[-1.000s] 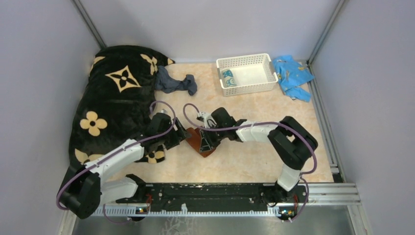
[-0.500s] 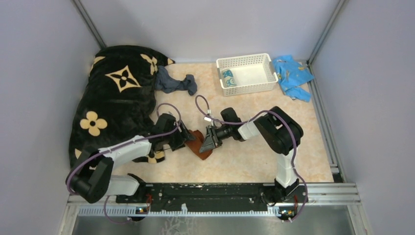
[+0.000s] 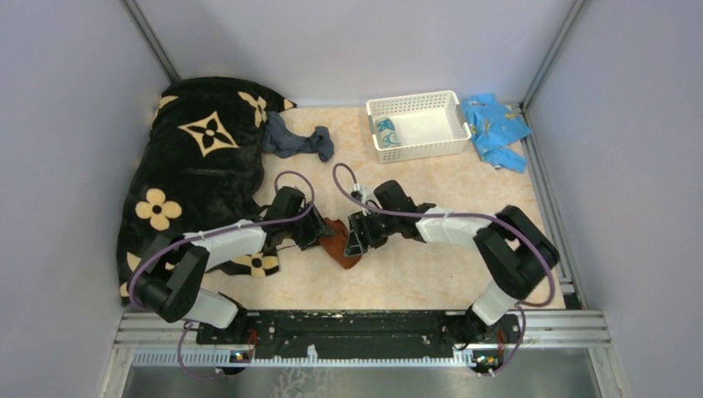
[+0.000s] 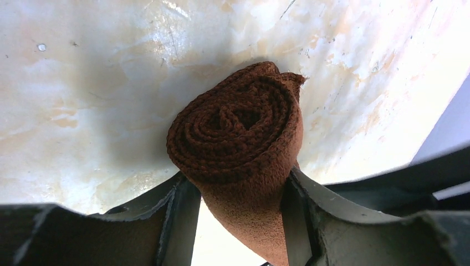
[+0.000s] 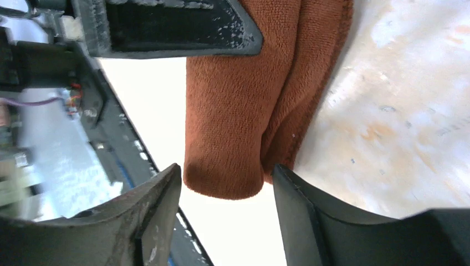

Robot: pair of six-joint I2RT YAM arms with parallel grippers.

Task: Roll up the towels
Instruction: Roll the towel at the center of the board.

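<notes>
The rust-brown towel (image 3: 341, 246) lies on the table between my two grippers, partly rolled. In the left wrist view its spiral rolled end (image 4: 238, 119) faces the camera. My left gripper (image 3: 318, 233) is shut on the roll (image 4: 239, 205), with a finger pressing each side. My right gripper (image 3: 357, 237) is open at the towel's other end (image 5: 244, 111), its jaws either side with gaps showing (image 5: 226, 169). The teal-and-white towel (image 3: 385, 131) lies rolled in the white basket (image 3: 448, 99). The slate grey-blue towel (image 3: 295, 141) lies crumpled at the back.
The big black blanket with tan flowers (image 3: 195, 166) fills the left side, under my left forearm. The bright light-blue cloth (image 3: 496, 124) lies right of the basket. Grey walls close in the table on three sides. Metal rails run along the right and near edges.
My left gripper has closed in on the rust towel from the left. My right arm's elbow has swung out to the right while its gripper stayed at the towel.
</notes>
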